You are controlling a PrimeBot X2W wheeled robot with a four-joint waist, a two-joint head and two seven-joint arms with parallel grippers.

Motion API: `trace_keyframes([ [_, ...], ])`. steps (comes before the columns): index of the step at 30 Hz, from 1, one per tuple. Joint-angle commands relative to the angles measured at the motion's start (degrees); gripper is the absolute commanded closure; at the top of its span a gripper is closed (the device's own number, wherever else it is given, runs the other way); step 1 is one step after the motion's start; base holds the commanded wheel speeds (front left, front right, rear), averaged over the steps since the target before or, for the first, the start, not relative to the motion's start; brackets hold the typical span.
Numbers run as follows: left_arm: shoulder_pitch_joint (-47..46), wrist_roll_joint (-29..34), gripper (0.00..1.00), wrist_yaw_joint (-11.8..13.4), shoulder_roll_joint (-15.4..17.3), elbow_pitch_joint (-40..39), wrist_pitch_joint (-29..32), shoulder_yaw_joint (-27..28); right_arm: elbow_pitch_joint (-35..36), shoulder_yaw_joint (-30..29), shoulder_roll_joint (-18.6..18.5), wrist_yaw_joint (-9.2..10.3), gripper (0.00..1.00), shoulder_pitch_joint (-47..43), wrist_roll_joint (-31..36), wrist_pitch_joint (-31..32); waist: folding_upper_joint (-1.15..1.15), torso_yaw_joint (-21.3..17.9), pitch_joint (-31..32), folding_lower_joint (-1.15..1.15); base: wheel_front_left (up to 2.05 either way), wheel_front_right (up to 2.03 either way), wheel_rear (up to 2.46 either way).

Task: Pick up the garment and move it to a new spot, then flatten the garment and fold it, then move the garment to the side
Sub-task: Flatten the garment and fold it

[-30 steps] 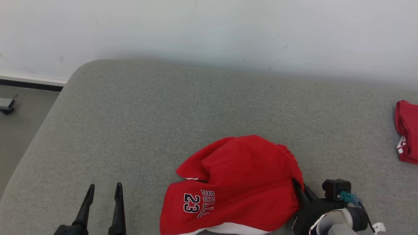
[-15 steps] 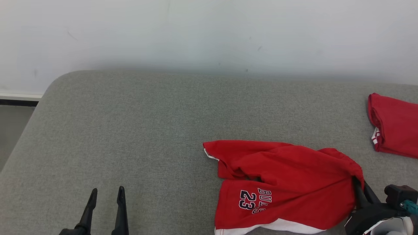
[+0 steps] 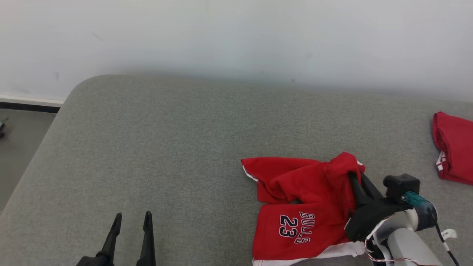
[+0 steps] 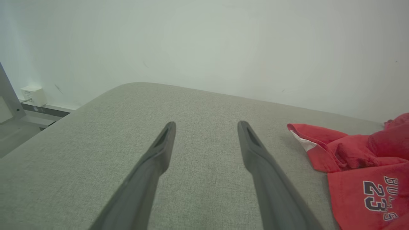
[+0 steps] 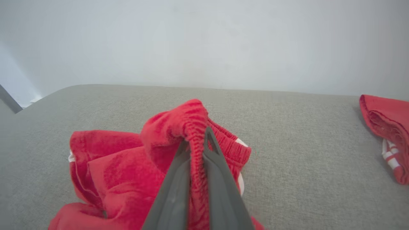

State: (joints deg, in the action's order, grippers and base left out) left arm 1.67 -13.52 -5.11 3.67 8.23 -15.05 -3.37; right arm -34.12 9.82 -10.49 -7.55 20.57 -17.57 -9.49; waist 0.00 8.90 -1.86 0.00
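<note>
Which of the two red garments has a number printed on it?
The red shorts pinched by the right hand show "BULLS 23"; the red garment at the far right shows only white stripes.

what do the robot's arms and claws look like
The left claw and right claw each have two long, dark, tapering fingers; the left's show a narrow slot near each tip. Behind the right claw sit a black camera block, a teal connector, a thin black cable with a white tag, and a pale grey forearm.
</note>
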Motion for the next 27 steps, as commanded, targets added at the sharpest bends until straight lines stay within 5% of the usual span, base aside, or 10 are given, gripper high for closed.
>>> trace_keyframes([
  [1,-0.81,0.36,0.00,-0.29,-0.22,0.19,-0.16,-0.25,-1.03,0.77,0.58,0.16,1.00,0.99,0.79,0.29,0.00,1.66,-0.43,0.00,0.00,0.00,0.00],
  [6,-1.43,0.26,0.00,-0.51,-0.42,0.86,-0.16,-0.73,-6.85,3.15,2.72,0.16,1.00,4.04,1.96,0.40,0.00,3.51,-0.98,0.00,0.00,0.00,0.00],
  [7,-1.49,0.26,0.00,-0.60,-0.46,1.01,-0.16,-0.68,-8.21,3.48,2.99,0.16,0.66,4.53,2.20,0.13,0.00,3.67,-1.01,0.00,0.00,0.00,0.00],
  [8,-1.50,0.28,0.00,-0.66,-0.50,1.11,-0.16,-0.69,-9.38,3.82,3.26,0.16,0.00,5.02,2.17,-0.22,0.00,3.79,-1.10,0.00,0.00,0.00,0.00],
  [15,-1.05,0.57,0.00,-0.66,-0.62,1.18,-0.16,0.20,-11.40,5.87,3.35,0.16,0.00,6.31,0.45,-4.22,0.00,2.32,-0.69,0.00,0.00,0.00,0.00],
  [27,0.72,1.25,0.00,-0.86,-0.69,1.02,-0.16,0.97,0.00,7.24,-0.83,0.16,0.00,-3.26,-3.36,-5.63,0.00,-3.22,1.56,0.00,0.00,0.00,0.00],
])
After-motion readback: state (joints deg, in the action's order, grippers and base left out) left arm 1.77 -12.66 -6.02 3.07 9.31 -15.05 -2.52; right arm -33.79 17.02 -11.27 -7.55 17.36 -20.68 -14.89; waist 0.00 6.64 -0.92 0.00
